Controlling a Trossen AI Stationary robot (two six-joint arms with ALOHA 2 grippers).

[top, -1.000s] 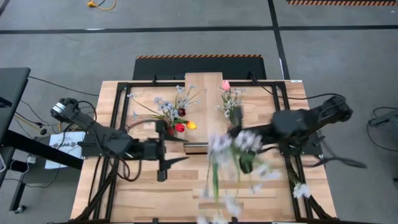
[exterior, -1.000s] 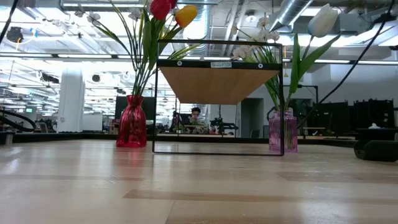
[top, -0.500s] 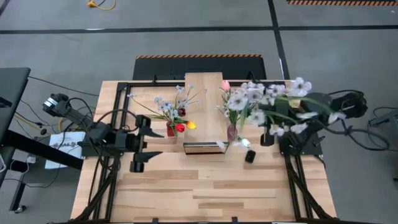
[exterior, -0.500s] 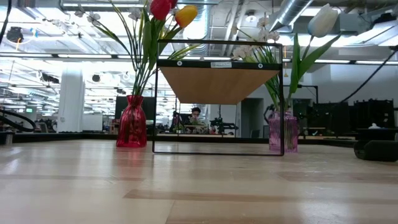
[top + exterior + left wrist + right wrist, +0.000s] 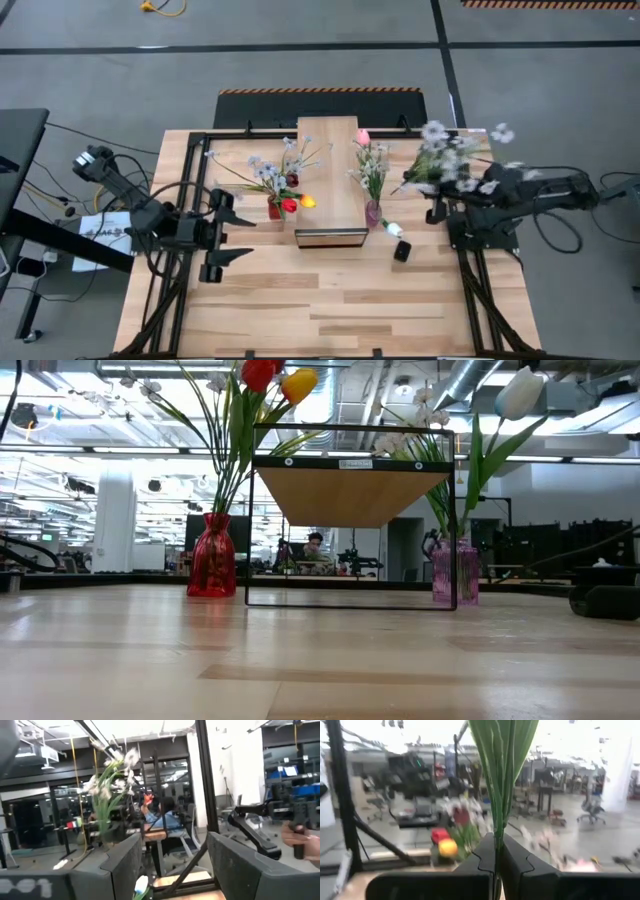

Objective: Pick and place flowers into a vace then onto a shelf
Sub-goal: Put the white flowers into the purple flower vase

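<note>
Pale blossom spray pinched by stems in right gripper, jaws pressed together, apparently over worktop's right edge, blurred. Next: keep stems vertical, lower slowly into pink vase beside shelf. Left gripper spread, idle.

The right gripper has its two dark fingers pressed together on a bunch of green stems that rise straight up from them. Beyond the gripper, blurred, stand a red tulip and a yellow tulip.
</note>
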